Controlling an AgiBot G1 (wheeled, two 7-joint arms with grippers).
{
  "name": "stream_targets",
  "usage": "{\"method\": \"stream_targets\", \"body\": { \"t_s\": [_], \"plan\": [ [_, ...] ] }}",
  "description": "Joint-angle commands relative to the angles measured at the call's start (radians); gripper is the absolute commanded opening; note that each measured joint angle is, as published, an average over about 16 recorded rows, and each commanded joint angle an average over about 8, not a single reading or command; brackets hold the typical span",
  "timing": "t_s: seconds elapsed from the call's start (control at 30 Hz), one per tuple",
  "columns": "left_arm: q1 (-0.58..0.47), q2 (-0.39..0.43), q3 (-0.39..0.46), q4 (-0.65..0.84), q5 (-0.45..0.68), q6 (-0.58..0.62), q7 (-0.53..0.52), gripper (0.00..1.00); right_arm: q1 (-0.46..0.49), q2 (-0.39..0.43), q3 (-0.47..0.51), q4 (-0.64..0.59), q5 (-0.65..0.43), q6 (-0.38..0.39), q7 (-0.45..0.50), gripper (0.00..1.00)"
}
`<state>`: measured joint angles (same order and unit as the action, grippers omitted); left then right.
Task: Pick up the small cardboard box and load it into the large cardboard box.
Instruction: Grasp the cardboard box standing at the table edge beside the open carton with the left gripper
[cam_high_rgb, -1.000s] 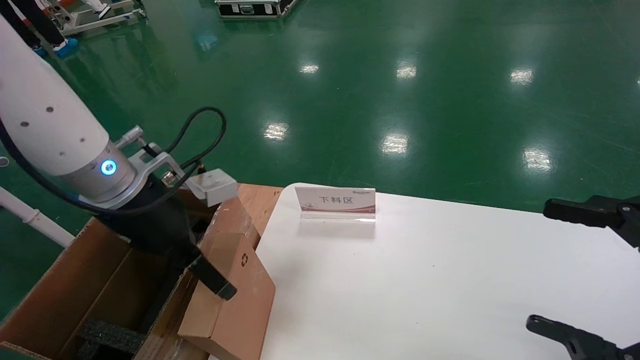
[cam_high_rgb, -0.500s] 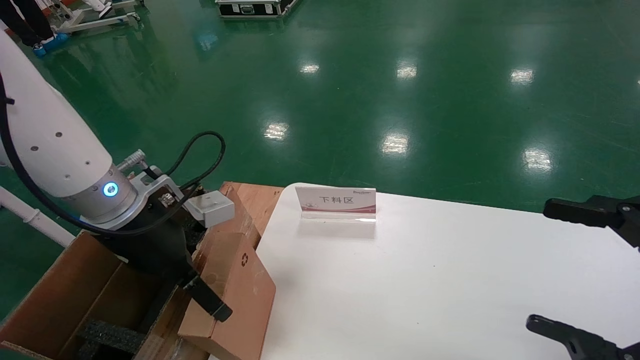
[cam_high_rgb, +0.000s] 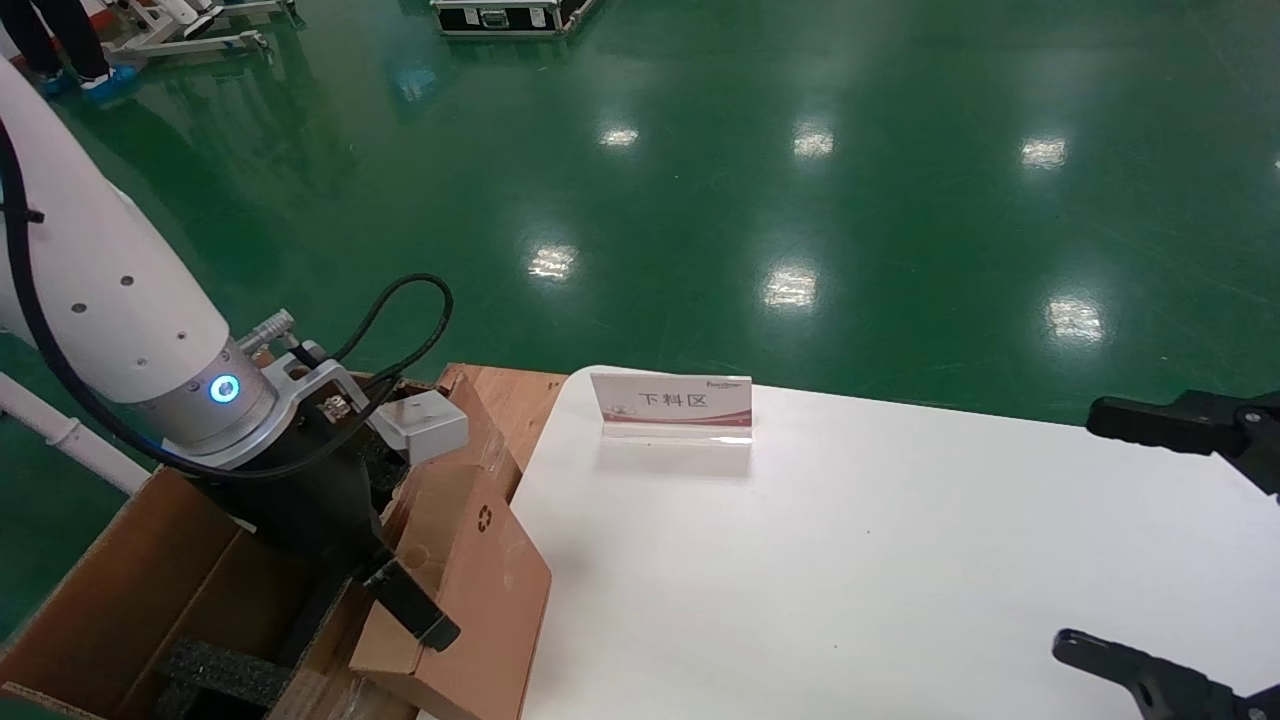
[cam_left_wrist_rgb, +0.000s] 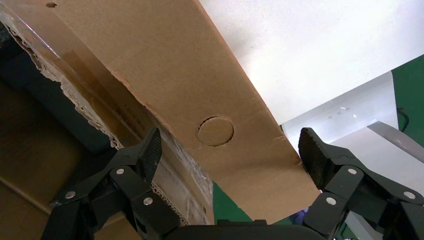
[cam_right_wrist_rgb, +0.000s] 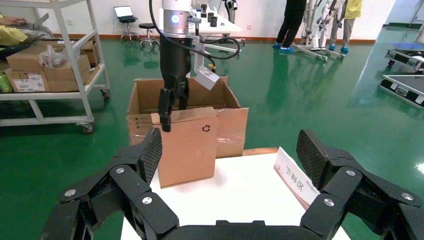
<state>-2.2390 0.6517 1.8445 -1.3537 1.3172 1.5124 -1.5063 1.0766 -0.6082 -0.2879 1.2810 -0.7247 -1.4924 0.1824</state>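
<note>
So the left claw (cam_high_rgb: 385, 590) is down at the rim of the big brown corrugated carton with black foam inside (cam_high_rgb: 130, 590), which sits on a wooden surface just past the left edge of the rounded white counter (cam_high_rgb: 850, 560). The flat, slim brown cardboard box with the little recycling mark and round finger hole (cam_high_rgb: 470, 590) stands on the counter's left end, beside the carton. In the head view one black finger (cam_high_rgb: 410, 605) lies across the slim box's outer face, the other is hidden behind it. From the left wrist camera the claw's jaws are spread fairly wide with the slim box's upper end (cam_left_wrist_rgb: 200, 105) between them — whether the pads actually press on it, can't tell.

The right claw (cam_right_wrist_rgb: 227, 160) hangs wide open over the counter's right side, holding nothing, well apart from both boxes.

Besides the slim box, only a small white and red sign card (cam_high_rgb: 670, 405) stands on the counter, near its far edge.
</note>
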Motion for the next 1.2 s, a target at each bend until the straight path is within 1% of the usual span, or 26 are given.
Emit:
{"method": "stream_targets", "body": {
  "t_s": [0.03, 0.07, 0.1, 0.13, 1.2],
  "plan": [
    [0.0, 0.0, -0.001, 0.0, 0.0, 0.0, -0.001, 0.3, 0.0, 0.0, 0.0, 0.0, 0.0, 0.0, 0.0, 0.22],
    [0.0, -0.001, -0.001, 0.0, 0.0, 0.0, -0.001, 0.18, 0.0, 0.0, 0.0, 0.0, 0.0, 0.0, 0.0, 0.1],
    [0.0, -0.001, -0.001, 0.0, 0.0, 0.0, -0.001, 0.05, 0.0, 0.0, 0.0, 0.0, 0.0, 0.0, 0.0, 0.0],
    [-0.001, -0.001, -0.001, 0.0, 0.0, 0.0, -0.002, 0.0, 0.0, 0.0, 0.0, 0.0, 0.0, 0.0, 0.0, 0.0],
    [-0.003, -0.003, -0.005, 0.001, -0.002, 0.002, -0.004, 0.0, 0.0, 0.0, 0.0, 0.0, 0.0, 0.0, 0.0, 0.0]
  ]
}}
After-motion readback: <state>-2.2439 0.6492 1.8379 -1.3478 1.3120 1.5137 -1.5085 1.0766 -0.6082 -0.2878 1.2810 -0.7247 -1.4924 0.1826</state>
